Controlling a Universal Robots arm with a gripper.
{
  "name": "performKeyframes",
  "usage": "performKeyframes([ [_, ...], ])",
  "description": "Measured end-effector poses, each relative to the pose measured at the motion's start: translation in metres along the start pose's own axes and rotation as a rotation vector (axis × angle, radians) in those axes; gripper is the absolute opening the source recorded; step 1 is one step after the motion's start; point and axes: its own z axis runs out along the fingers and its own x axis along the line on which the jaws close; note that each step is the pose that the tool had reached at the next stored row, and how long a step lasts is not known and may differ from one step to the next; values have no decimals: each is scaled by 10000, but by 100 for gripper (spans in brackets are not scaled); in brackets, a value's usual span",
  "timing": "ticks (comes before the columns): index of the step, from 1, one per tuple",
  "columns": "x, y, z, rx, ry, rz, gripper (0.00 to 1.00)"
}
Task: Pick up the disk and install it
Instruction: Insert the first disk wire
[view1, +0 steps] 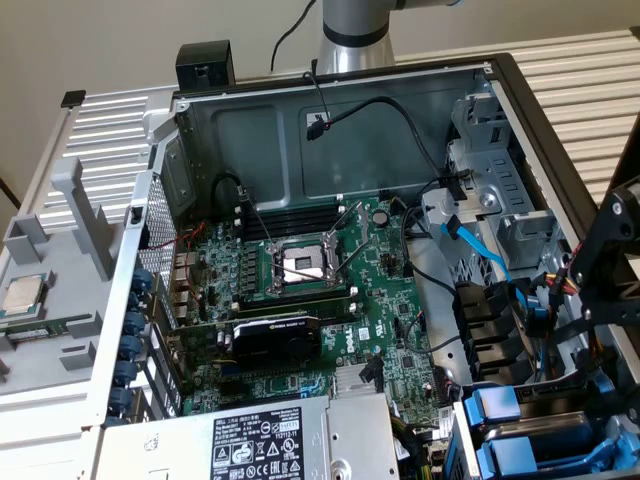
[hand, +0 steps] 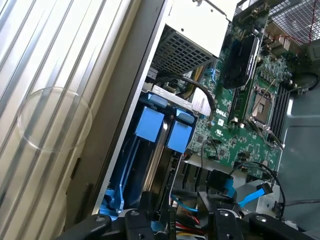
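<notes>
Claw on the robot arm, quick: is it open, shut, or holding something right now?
Claw: open, holding nothing, near the blue drive carriers.

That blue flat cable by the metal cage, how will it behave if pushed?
Probably floppy: the blue cable runs in a loose curve beside the metal cage, so it should bend aside. Likely light too, being thin and flat.
</notes>
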Motion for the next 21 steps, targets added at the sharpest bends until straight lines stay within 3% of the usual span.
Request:
performKeyframes([
  [2,2,0,2,-15,-10,6,47],
  [5,2,0,2,-19,-13,7,33],
  [21,17,-4,27,-57,-27,25,33],
])
